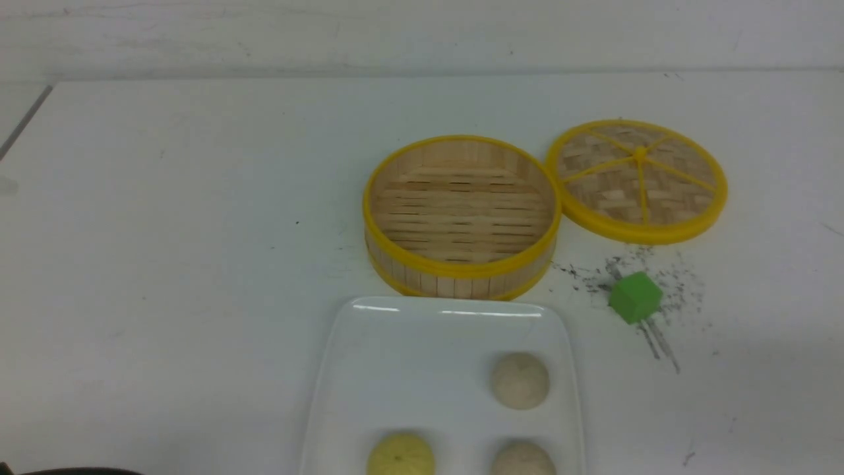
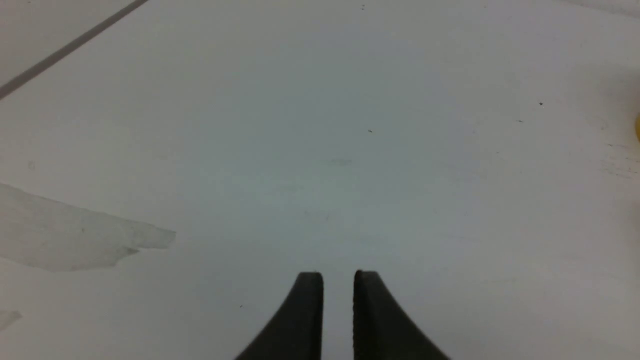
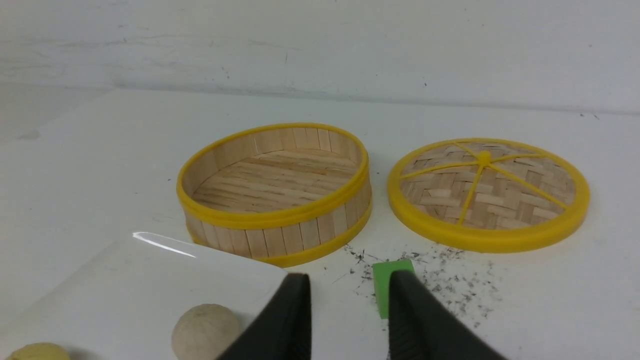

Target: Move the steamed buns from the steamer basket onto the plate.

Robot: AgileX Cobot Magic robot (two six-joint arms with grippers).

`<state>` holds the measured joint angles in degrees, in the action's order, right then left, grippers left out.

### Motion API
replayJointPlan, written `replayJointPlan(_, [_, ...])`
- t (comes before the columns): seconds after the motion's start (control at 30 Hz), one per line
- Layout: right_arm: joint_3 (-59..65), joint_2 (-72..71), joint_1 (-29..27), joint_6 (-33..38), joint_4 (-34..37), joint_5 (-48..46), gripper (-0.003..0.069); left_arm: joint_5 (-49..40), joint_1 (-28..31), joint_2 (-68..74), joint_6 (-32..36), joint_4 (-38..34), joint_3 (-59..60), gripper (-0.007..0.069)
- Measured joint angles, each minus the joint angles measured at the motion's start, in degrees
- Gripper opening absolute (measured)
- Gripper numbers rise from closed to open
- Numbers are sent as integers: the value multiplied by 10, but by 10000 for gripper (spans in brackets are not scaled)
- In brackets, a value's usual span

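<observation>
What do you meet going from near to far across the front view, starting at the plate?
The two nearest steamed buns, pale yellow-green and off-white → the third bun → the plate's far rim → steamer basket → lid. The green cube is left out, since it overlaps the plate's far part in depth.

No text, label, brand, number or sign can be read in any view. The white table (image 1: 198,198) carries only dark scuffs and specks, which form no letters.
</observation>
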<state>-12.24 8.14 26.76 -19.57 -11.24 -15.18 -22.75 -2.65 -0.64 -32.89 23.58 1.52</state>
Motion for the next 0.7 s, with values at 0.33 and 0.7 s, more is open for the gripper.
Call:
replayJointPlan(0.33, [0,0,0,0,0,0,242,0,0,0,17,0,0,125])
replayJointPlan(0.7, [0,0,0,0,0,0,242,-5,0,0,19,31,0,130])
